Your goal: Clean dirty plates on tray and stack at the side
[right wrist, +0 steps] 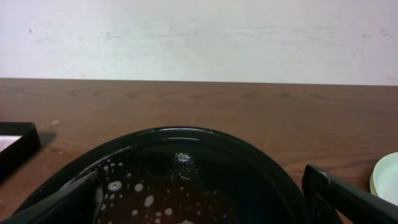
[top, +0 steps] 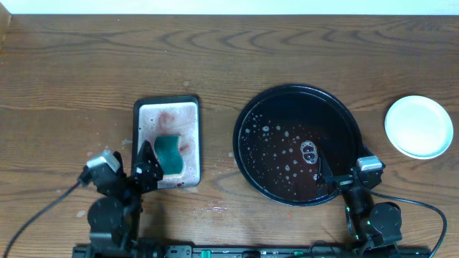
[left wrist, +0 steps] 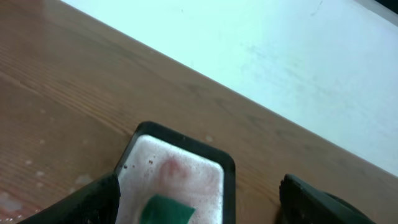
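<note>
A large round glossy black tray (top: pixel 252 106) with a raised rim sits right of centre on the brown wood-grain tabletop (top: pixel 72 72). Its floor is wet, speckled with white droplets and a small ring of foam, over a faint reddish film. No plate lies on it. A pale round shallow plate (top: pixel 419 127), clean on its upper face, rests on the bare wood well to the tray's right. Whether others are stacked beneath it cannot be told from above, and the right wrist view catches only a sliver of its edge.

The right pincer (right wrist: pixel 200 186) hovers at the tray's near rim, fingers spread wide with nothing between them.

To the left stands a smaller rectangular black-rimmed tray (top: pixel 138 118), its pinkish-white inside smeared red and foamy, holding a green sponge (top: pixel 169 150). The left pincer (left wrist: pixel 199 186) is over that tray's near end, fingers apart. The left wrist view is blurred and cuts the sponge off at the bottom edge, so whether the fingers touch the sponge is unclear.
</note>
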Motion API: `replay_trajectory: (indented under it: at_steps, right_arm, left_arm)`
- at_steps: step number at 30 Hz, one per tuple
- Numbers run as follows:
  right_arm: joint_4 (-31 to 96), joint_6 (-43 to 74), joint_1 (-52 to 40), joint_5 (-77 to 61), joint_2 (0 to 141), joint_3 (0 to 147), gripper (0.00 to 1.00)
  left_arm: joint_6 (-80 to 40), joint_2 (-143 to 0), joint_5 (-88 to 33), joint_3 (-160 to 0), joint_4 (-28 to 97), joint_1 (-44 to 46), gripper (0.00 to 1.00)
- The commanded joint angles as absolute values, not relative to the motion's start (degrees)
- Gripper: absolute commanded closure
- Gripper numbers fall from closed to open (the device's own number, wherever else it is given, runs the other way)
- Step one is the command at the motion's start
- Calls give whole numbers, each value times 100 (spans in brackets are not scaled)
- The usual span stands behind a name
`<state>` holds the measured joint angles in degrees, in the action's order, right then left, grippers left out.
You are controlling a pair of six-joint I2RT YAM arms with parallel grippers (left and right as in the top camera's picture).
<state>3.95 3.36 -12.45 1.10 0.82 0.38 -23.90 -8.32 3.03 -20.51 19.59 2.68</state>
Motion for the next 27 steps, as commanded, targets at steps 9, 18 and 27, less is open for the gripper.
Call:
replay_trajectory:
  at_steps: [9,18,27]
  right_arm:
    - [412,270,-1199,145,64,32,1]
    - [412,270,-1199,145,64,32,1]
    - [412,270,-1199,145,64,32,1]
  left_arm:
    - [-2316,-8,370,-252,331,185,18]
    - [-2335,-8,366,-21,379,200,17]
    - [-2335,-23,366,-23,377,200,17]
